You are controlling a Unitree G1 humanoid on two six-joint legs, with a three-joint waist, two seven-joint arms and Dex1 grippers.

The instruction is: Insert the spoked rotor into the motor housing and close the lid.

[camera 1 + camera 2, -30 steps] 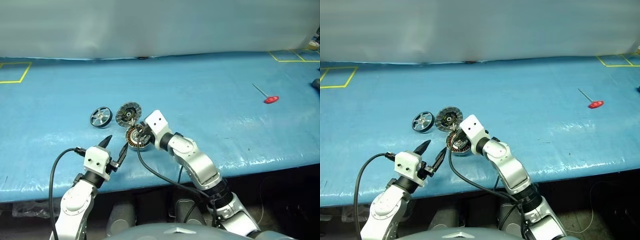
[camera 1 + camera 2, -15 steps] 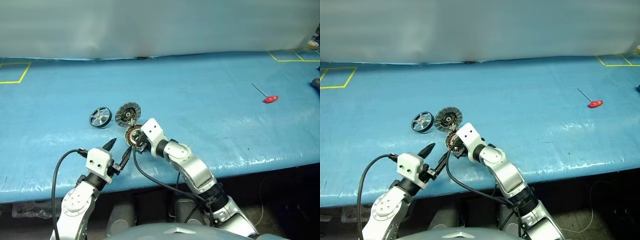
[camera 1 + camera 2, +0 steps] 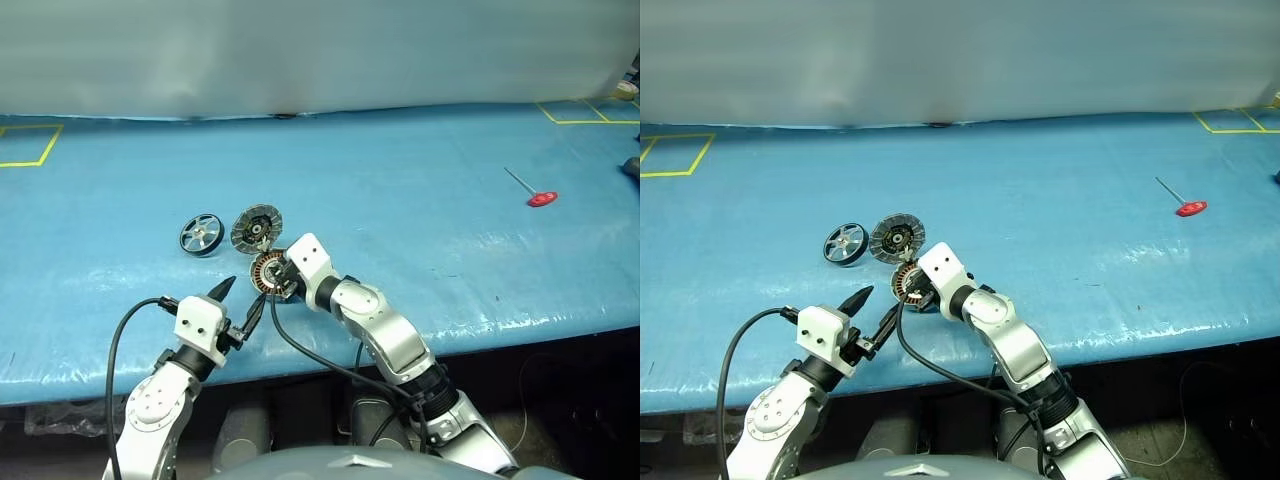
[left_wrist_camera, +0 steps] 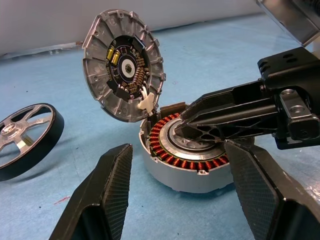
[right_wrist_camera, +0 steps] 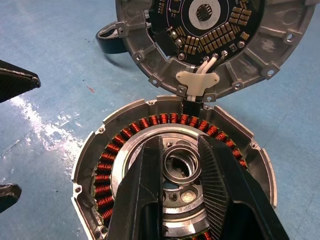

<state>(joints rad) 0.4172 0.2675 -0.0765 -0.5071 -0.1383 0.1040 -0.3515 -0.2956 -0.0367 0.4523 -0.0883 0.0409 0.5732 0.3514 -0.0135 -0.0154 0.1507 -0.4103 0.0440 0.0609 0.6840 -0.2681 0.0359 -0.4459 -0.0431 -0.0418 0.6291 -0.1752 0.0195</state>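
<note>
- The spoked rotor, a small flat wheel with dark rim and shiny silver spokes, lies loose on the blue tabletop, just beside the lid.
- The motor housing, a shallow grey metal cup ringed with copper windings, sits open; its round lid stands tilted up from the far edge.
- The right pincer reaches into the housing, its fingers narrowly parted around the silver centre hub.
- The left pincer hovers near the housing, spread wide, holding nothing.
- A red-handled tool lies well apart.

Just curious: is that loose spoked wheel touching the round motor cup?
Apart. The left wrist view shows bare blue table between the spoked wheel and the motor cup.
</note>
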